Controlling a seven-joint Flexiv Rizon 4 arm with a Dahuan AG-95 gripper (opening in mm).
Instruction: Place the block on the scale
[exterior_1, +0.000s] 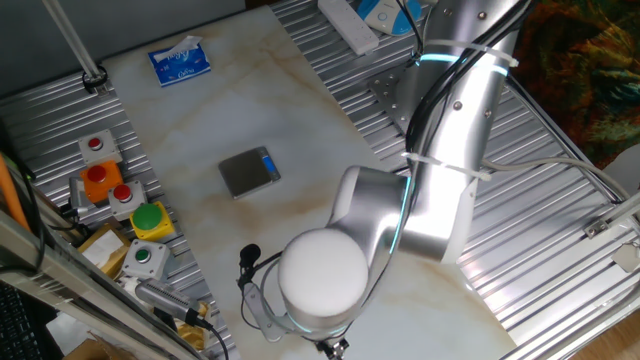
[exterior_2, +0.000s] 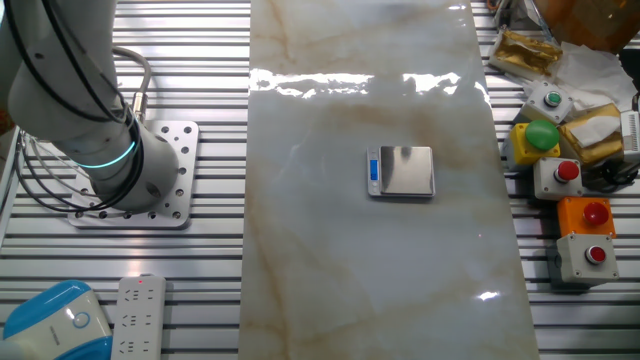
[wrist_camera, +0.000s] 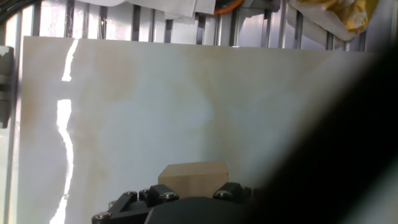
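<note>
The block, a small light tan wooden cube, shows at the bottom of the hand view between the dark fingers of my gripper, which is shut on it well above the marble tabletop. The scale, a flat grey plate with a blue strip, lies in the middle of the marble slab; it also shows in the other fixed view. It is out of the hand view. In one fixed view the gripper and the block are hidden; the arm's white elbow covers them at the slab's near end.
Button boxes in red, orange and green line the slab's side, also in the other fixed view. A blue-and-white printed box lies at the far corner. A power strip lies by the arm's base.
</note>
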